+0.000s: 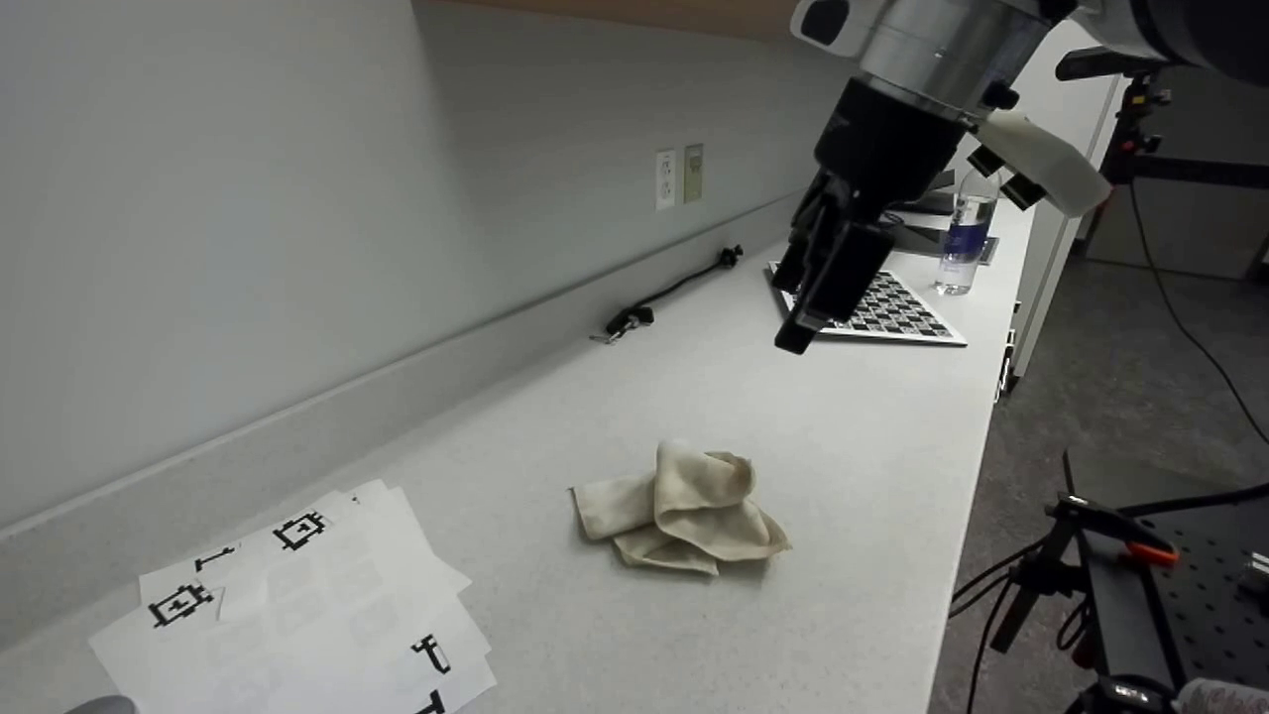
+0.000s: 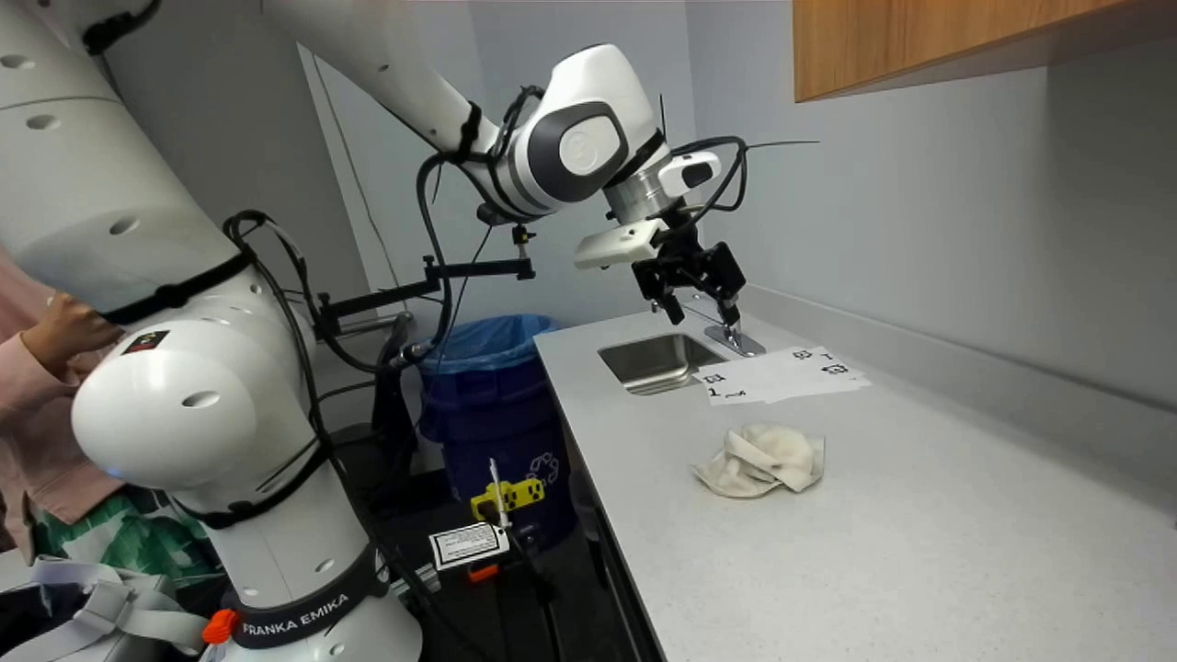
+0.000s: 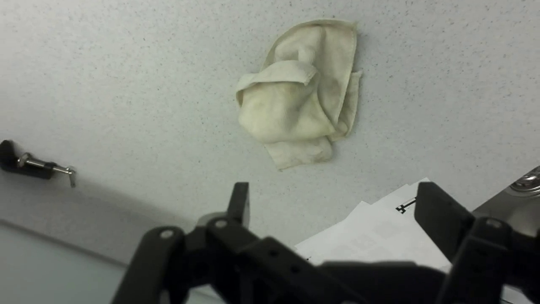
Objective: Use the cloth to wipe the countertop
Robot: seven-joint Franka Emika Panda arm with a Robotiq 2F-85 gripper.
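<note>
The cloth (image 1: pixel 694 506), beige and rumpled into folds, lies on the pale countertop (image 1: pixel 843 416) in both exterior views. From the wrist, the same cloth (image 3: pixel 291 109) appears in the upper middle, beyond the fingertips. My gripper (image 3: pixel 333 188) is open, its two fingers spread wide with nothing between them. In an exterior view the gripper (image 1: pixel 790 311) hangs in the air above the countertop, tilted and apart from the cloth. Seen from another side, the gripper (image 2: pixel 703 317) is likewise raised over the surface.
Overlapping white paper sheets (image 2: pixel 782 375) with black marks lie near a sink (image 2: pixel 634 390) and faucet (image 2: pixel 733 342). A checkered board (image 1: pixel 897 309), a bottle (image 1: pixel 964 243) and a cable with a clamp (image 1: pixel 632 318) are on the countertop. A wooden cabinet (image 2: pixel 919 46) overhangs along the wall.
</note>
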